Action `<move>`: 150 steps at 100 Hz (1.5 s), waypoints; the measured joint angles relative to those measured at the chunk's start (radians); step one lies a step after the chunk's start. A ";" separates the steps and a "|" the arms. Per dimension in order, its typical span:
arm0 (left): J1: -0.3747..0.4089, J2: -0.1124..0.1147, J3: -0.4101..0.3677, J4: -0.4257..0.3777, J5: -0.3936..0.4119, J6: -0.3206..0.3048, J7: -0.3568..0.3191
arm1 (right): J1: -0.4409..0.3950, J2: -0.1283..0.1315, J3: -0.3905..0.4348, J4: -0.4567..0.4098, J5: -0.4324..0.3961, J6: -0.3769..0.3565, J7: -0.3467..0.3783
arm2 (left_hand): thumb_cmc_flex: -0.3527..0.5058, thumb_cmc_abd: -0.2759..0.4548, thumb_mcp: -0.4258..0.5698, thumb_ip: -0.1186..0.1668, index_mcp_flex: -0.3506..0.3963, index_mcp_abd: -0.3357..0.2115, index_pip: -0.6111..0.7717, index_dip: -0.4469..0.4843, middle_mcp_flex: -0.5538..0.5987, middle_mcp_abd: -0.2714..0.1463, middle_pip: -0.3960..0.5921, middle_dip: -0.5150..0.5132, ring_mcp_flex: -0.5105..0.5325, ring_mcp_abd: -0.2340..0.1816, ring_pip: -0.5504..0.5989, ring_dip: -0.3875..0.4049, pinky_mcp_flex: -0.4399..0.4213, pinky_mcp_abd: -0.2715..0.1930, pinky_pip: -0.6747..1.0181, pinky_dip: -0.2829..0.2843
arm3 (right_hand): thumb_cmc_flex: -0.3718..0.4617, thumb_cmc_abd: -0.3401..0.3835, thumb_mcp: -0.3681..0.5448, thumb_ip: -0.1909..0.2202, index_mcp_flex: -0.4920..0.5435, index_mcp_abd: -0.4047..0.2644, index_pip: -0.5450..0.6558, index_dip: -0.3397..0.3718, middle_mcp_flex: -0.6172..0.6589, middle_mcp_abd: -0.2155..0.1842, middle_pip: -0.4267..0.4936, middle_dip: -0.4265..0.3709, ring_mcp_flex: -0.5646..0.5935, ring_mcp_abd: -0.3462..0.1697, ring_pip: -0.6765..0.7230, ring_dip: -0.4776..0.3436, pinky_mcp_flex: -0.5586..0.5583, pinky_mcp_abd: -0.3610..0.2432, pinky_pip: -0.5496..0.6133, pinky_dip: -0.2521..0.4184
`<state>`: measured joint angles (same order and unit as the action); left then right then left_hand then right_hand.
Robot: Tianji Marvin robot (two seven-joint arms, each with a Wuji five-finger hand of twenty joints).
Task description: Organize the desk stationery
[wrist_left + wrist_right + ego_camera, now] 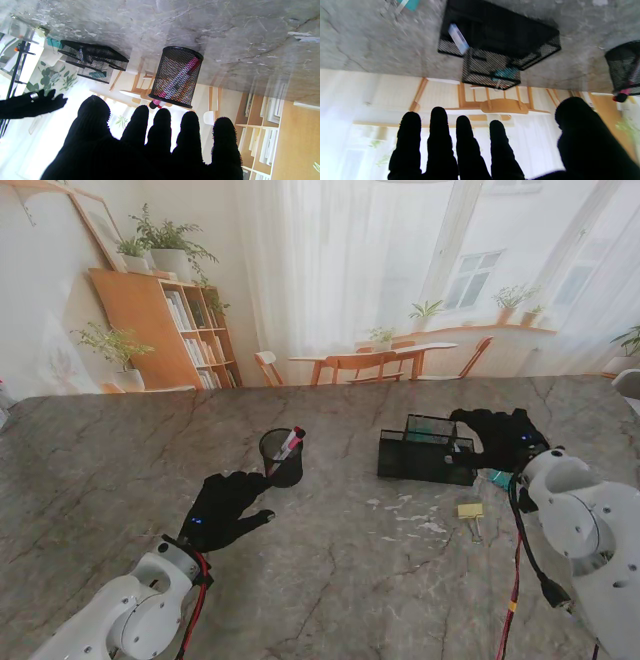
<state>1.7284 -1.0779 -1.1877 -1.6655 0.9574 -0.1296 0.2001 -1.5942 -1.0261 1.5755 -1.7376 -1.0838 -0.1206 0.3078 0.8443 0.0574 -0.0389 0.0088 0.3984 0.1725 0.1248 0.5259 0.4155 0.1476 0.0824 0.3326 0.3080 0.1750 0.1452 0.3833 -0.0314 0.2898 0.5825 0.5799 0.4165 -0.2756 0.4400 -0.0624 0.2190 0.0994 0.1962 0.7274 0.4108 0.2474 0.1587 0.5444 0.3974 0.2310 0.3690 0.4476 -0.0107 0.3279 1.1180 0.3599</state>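
Observation:
A round black mesh pen cup (282, 457) stands mid-table with a pink and white marker (290, 443) leaning in it; the left wrist view shows the cup (176, 77) and marker (175, 82) too. My left hand (225, 510) hovers open, palm down, just nearer to me than the cup, holding nothing. A black mesh desk organizer (428, 450) sits to the right, with a small white-blue item (458, 38) inside. My right hand (498, 437) hovers open at the organizer's right end. A yellow binder clip (471, 511) and a teal item (499, 477) lie on the table near it.
The marble table (330, 580) carries pale scuff marks (410, 515) between organizer and clip. My right arm's white housing (585, 530) and its cables (525, 570) stand nearer to me than the clip.

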 measured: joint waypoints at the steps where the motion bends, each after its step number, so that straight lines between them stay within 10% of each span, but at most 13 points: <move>1: 0.000 0.000 0.000 0.000 0.000 0.000 0.000 | -0.007 0.001 0.001 -0.001 0.000 0.008 -0.005 | 0.000 0.000 0.000 0.000 0.000 0.000 0.000 0.000 0.000 0.000 0.000 0.000 0.000 0.000 0.000 0.000 0.000 0.000 0.000 0.000 | 0.000 -0.006 0.001 0.000 0.000 0.009 0.000 0.003 0.000 0.005 0.000 0.011 0.000 0.001 0.009 0.006 0.000 0.000 0.007 0.002; 23: 0.002 -0.002 0.004 0.000 -0.006 -0.004 0.012 | -0.113 -0.002 0.003 -0.014 -0.106 0.133 -0.077 | 0.000 0.000 0.000 0.000 0.000 0.000 0.000 0.000 0.000 0.000 0.000 0.000 0.000 0.000 0.000 0.000 0.000 0.000 0.000 0.000 | 0.041 -0.038 0.019 0.000 0.064 0.274 0.036 0.095 0.055 0.129 0.116 0.168 0.017 0.073 0.263 0.074 0.074 0.044 0.166 0.081; 43: 0.009 -0.004 0.004 -0.004 -0.010 -0.006 0.028 | -0.133 0.000 -0.098 -0.006 -0.131 0.347 -0.072 | 0.000 0.000 0.000 0.000 0.000 0.001 0.000 0.000 0.000 0.000 0.000 0.000 0.000 0.000 0.000 0.000 0.000 0.000 0.000 0.000 | 0.082 -0.057 0.024 0.000 0.121 0.366 0.061 0.138 0.080 0.226 0.206 0.261 0.064 0.140 0.389 0.083 0.132 0.110 0.230 0.132; 83: 0.039 -0.009 -0.015 -0.023 -0.009 -0.007 0.052 | -0.056 -0.013 -0.296 0.134 -0.084 0.616 -0.150 | 0.000 0.000 0.000 0.000 0.010 0.002 0.001 0.001 0.000 0.000 0.000 0.000 0.000 0.000 0.000 0.000 0.000 0.000 0.000 0.000 | 0.179 -0.060 0.005 0.000 0.121 0.402 0.060 0.139 0.052 0.262 0.273 0.238 0.072 0.165 0.419 0.070 0.135 0.130 0.239 0.158; 150: 0.047 -0.009 -0.018 -0.032 -0.006 -0.013 0.060 | 0.064 -0.016 -0.433 0.267 -0.020 0.712 -0.184 | 0.000 0.000 0.000 0.000 0.010 0.007 0.001 0.001 0.000 0.000 0.000 0.000 0.000 0.000 0.000 0.000 0.000 0.000 0.000 0.000 | 0.207 -0.028 -0.064 -0.003 0.220 0.402 0.166 0.241 0.188 0.229 0.619 0.164 0.328 0.161 0.546 0.058 0.445 0.130 0.311 0.220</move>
<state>1.7753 -1.0872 -1.2061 -1.6970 0.9516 -0.1421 0.2600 -1.5300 -1.0422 1.1422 -1.4705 -1.1043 0.5911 0.1237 0.8444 0.0574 -0.0389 0.0088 0.4083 0.1791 0.1255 0.5267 0.4155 0.1476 0.0824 0.3326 0.3082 0.1750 0.1452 0.3832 -0.0314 0.2898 0.5825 0.5799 0.6232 -0.3036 0.3764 -0.0653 0.4390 0.5015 0.3621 0.9681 0.5986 0.4768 0.7781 0.7086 0.7256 0.3924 0.9147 0.5059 0.4342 0.4583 1.4291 0.5796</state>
